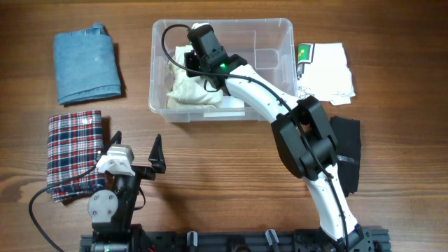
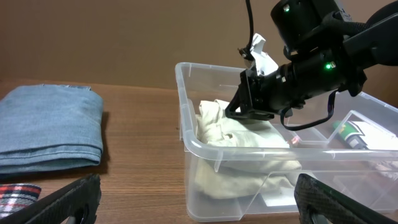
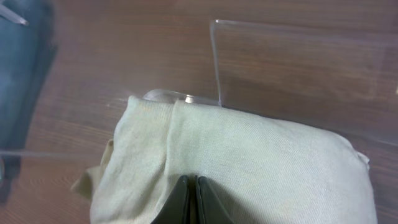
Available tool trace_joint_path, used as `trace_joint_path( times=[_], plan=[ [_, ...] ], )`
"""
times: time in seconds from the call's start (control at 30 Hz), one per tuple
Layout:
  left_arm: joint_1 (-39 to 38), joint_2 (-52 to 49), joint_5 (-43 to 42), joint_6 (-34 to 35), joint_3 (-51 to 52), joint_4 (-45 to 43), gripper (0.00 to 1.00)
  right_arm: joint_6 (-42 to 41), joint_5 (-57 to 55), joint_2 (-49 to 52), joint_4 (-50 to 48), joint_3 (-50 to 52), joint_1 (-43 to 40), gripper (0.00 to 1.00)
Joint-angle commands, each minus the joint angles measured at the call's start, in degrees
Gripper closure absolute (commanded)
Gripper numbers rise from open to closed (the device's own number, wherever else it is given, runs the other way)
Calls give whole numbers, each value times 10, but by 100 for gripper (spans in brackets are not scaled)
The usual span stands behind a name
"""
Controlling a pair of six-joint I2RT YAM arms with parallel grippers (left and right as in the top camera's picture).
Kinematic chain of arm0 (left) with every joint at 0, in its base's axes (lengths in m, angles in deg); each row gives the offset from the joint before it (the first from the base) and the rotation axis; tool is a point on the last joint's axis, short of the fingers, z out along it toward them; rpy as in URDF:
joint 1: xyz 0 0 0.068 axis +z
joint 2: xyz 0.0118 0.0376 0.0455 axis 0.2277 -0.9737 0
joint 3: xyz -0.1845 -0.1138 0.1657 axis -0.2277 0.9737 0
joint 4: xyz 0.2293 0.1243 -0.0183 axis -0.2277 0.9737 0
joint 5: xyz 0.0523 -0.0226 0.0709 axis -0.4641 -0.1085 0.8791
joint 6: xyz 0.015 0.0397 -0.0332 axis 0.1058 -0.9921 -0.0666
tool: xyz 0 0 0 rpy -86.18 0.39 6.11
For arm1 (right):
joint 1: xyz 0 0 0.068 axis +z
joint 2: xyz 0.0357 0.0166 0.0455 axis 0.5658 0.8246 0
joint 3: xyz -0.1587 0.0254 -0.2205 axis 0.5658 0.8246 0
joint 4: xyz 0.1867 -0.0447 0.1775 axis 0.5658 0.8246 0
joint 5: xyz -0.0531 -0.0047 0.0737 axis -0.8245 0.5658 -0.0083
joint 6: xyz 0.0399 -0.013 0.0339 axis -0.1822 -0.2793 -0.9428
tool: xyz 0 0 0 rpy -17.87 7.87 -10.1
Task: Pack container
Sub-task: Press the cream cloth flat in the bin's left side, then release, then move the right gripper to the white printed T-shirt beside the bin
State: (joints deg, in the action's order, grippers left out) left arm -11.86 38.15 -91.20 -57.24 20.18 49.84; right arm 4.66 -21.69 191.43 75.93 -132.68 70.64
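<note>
Our right gripper [image 3: 191, 185], jaws together, presses the cream cloth [image 1: 190, 89] into the container [image 1: 283, 42] on the tabletop [image 1: 224, 161]. We should flatten it leftward, leaving room. The left gripper [image 1: 136, 157] waits, jaws apart.

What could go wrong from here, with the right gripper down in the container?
The right gripper looks shut at the cream garment; if it rises without opening, it may drag the cloth out of the container. The garment lies bunched at one end, near the rim, so a corner might hang over.
</note>
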Motion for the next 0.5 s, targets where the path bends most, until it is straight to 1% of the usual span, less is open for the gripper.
trace_joint_path(
  times=[0.0,0.1,0.17,0.23,0.27,0.3,0.37,0.43,0.47],
  plan=[
    [4,6,3,-7,5,0,0,51,-14,-48,0,0,1,95],
    [4,6,3,-7,5,0,0,61,-47,-117,14,0,1,93],
    [4,6,3,-7,5,0,0,78,-84,-177,42,0,0,89],
    [4,6,3,-7,5,0,0,119,-122,-235,79,0,-3,78],
    [4,6,3,-7,5,0,0,137,-142,-258,96,0,-6,74],
    [4,6,3,-7,5,0,0,154,-169,-285,121,0,-12,67],
    [4,6,3,-7,5,0,0,179,-220,-334,179,0,-32,62],
    [4,6,3,-7,5,0,0,195,-242,-366,228,0,-59,46],
    [4,6,3,-7,5,0,0,199,-244,-379,253,0,-79,37]
  ],
)
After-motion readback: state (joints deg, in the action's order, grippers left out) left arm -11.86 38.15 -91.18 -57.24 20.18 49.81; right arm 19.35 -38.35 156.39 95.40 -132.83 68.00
